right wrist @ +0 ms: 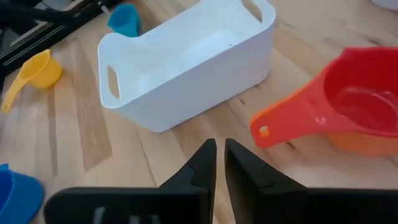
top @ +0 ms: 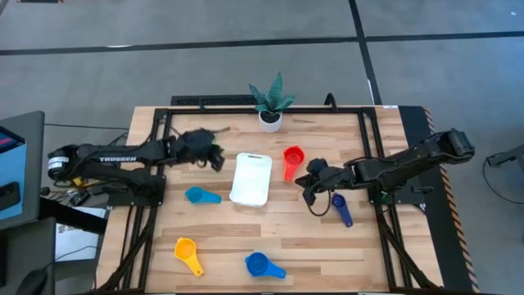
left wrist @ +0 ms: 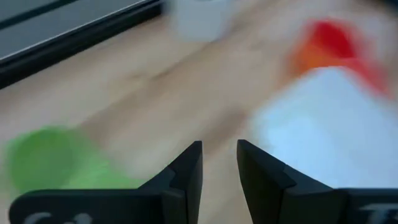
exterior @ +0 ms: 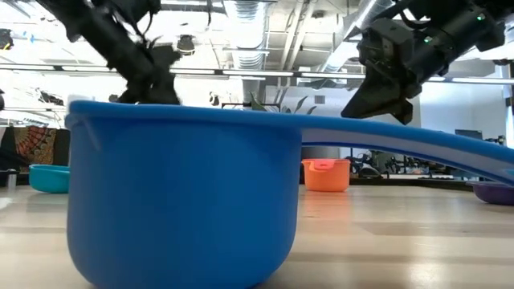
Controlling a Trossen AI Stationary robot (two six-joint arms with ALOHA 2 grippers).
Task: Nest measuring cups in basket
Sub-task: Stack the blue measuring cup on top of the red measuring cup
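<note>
The white basket [top: 251, 179] [right wrist: 205, 81] lies empty mid-table. Right of it sits the red cup [top: 292, 156] [right wrist: 357, 102], nested in an orange one [right wrist: 354, 142]. The light blue cup [top: 196, 195], yellow cup [top: 187, 252], blue cup [top: 260, 264] and navy cup [top: 340, 206] rest on the wood. The green cup [left wrist: 50, 163] shows in the left wrist view. My left gripper [top: 214, 157] [left wrist: 219, 152] hovers left of the basket, slightly open and holding nothing. My right gripper [top: 304, 187] [right wrist: 220, 149] is slightly open and empty, just right of the red cup's handle.
A white pot with a green plant [top: 270, 115] stands at the far edge behind the basket. A black frame [top: 368, 139] borders the wooden table. In the low view the blue cup [exterior: 177, 193] fills the foreground. Bare wood lies between the basket and the near cups.
</note>
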